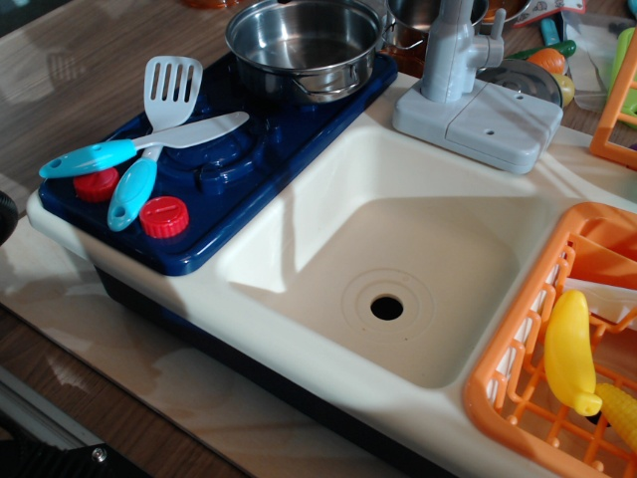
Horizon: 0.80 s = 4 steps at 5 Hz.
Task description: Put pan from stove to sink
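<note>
1. Pictured: steel pan (304, 45) sitting on far burner of blue stove (284, 129), just beside cream sink (398, 269).
2. Lying crossed on near burner: spatula (149, 139) and knife (139, 149), both blue-handled.
3. At right: orange dish rack (518, 368).
4. Out of frame: gripper, state unknowable.

The pan (304, 45) sits on the stove (224, 149), left of the sink (398, 269).

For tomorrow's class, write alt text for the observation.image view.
A shiny steel pan sits on the far burner of a blue toy stove, beside an empty cream sink. Two blue-handled utensils lie across the near burner.
</note>
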Motion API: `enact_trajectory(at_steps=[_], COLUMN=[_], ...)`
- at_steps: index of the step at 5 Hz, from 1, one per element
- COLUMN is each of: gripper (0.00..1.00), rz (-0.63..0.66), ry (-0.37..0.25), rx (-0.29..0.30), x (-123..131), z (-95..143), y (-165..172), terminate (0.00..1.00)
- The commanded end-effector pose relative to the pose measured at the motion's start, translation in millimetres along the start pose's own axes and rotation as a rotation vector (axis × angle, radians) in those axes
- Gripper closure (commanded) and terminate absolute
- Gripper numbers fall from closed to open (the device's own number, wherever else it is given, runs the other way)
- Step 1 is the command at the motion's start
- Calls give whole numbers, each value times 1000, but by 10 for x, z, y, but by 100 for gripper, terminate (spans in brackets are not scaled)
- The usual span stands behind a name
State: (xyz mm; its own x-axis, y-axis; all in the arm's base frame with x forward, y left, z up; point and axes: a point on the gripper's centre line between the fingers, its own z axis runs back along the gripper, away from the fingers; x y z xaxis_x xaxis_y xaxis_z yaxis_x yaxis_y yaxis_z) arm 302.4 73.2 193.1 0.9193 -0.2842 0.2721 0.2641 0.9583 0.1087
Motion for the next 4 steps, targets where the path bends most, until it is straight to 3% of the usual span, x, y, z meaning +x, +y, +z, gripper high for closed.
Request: enact_trajectory(at_steps=[1, 4], gripper=[0, 0], rz=[0, 253], ry=[0, 36], rx=[0, 82], x=[0, 94], z=[0, 37], y=[0, 72], terminate=[0, 0])
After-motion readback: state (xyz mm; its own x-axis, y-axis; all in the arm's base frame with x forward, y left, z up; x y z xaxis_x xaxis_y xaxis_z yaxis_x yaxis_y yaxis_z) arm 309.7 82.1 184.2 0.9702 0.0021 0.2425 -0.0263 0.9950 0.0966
